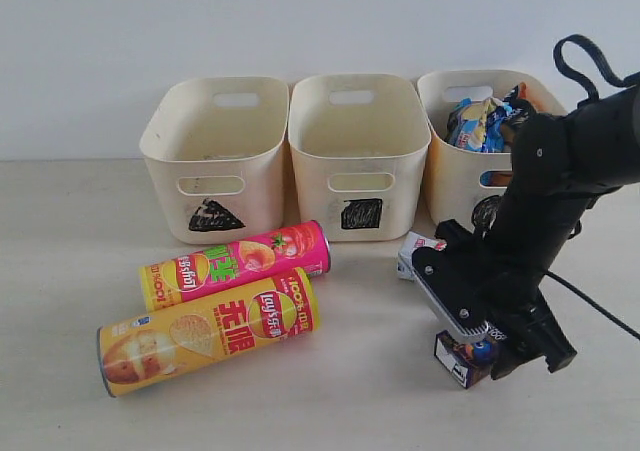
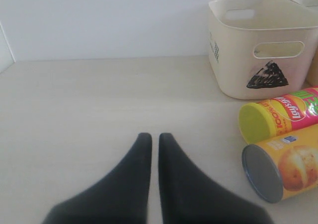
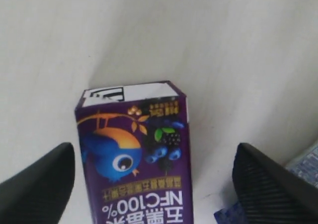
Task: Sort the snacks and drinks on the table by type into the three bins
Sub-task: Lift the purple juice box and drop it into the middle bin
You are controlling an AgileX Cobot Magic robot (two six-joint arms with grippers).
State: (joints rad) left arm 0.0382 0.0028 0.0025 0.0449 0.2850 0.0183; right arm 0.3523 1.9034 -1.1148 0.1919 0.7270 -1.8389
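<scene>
The dark purple carton (image 1: 460, 358) (image 3: 134, 154) lies on the table (image 1: 350, 391), between the two spread fingers of my right gripper (image 1: 482, 356) (image 3: 154, 152), which is open and not touching it. The white and blue carton (image 1: 413, 251) lies just behind that arm, partly hidden. The pink-yellow tube (image 1: 240, 263) (image 2: 280, 115) and the yellow-orange tube (image 1: 210, 331) (image 2: 285, 167) lie side by side at front left. My left gripper (image 2: 155, 137) is shut and empty, held well above the table. Crinkly packets (image 1: 480, 123) fill the circle bin (image 1: 452, 176).
The triangle bin (image 1: 215, 156) (image 2: 258, 45) and the square bin (image 1: 358, 156) stand in a row with the circle bin against the back wall; both look empty. A black cable (image 1: 595, 306) trails from the right arm across the table.
</scene>
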